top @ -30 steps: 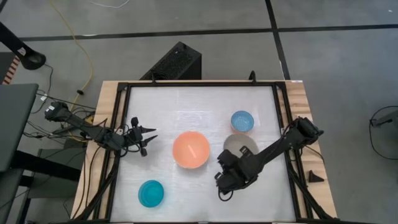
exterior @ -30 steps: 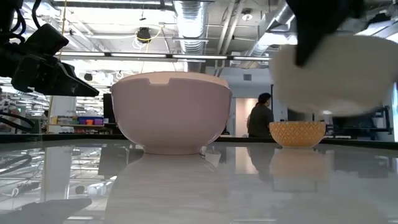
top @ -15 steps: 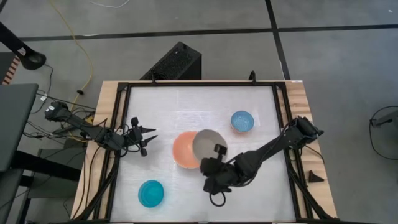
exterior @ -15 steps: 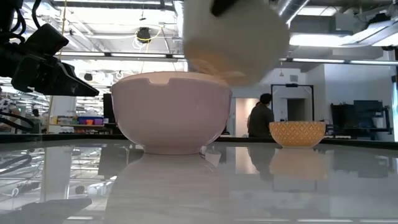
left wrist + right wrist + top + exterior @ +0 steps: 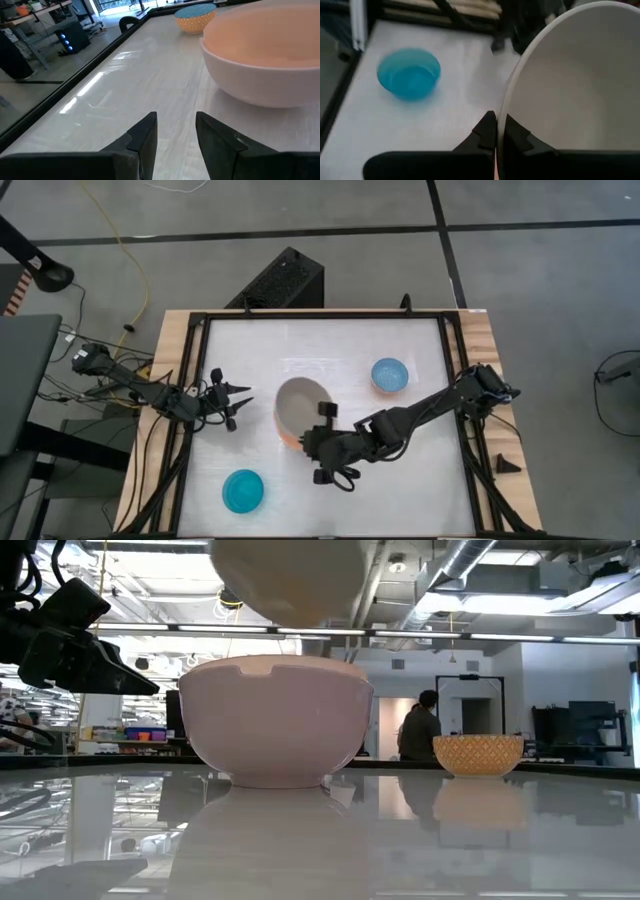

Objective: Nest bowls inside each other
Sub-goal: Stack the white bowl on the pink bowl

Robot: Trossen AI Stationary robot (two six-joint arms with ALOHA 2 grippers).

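Observation:
A salmon-orange bowl (image 5: 285, 436) stands on its base mid-table and is mostly covered in the high view; it also shows in the low view (image 5: 280, 720) and the left wrist view (image 5: 265, 65). Above it hangs a pale grey-beige bowl (image 5: 304, 408), with my right gripper (image 5: 320, 426) shut on it. A light blue bowl (image 5: 389, 374) sits at the far right. A cyan bowl (image 5: 243, 490) sits near the front left. My left gripper (image 5: 240, 395) waits open at the left, pointing at the salmon bowl. My right gripper pinches the grey-beige bowl's rim (image 5: 501, 117) between its two fingers, one inside the bowl and one outside. The fingers come slanting down from the table's right side. The bowl (image 5: 285, 580) is lifted clear and tilted, over the salmon bowl.
A black frame (image 5: 448, 360) borders the white table top. Open table lies along the far side and at the near right. A person (image 5: 418, 730) stands in the room far behind the table.
My right gripper has carried the grey-beige bowl up and toward the table's left edge, from beside the salmon bowl to above it. The wrist has rolled and the bowl has tipped. The gripper stays shut on the rim.

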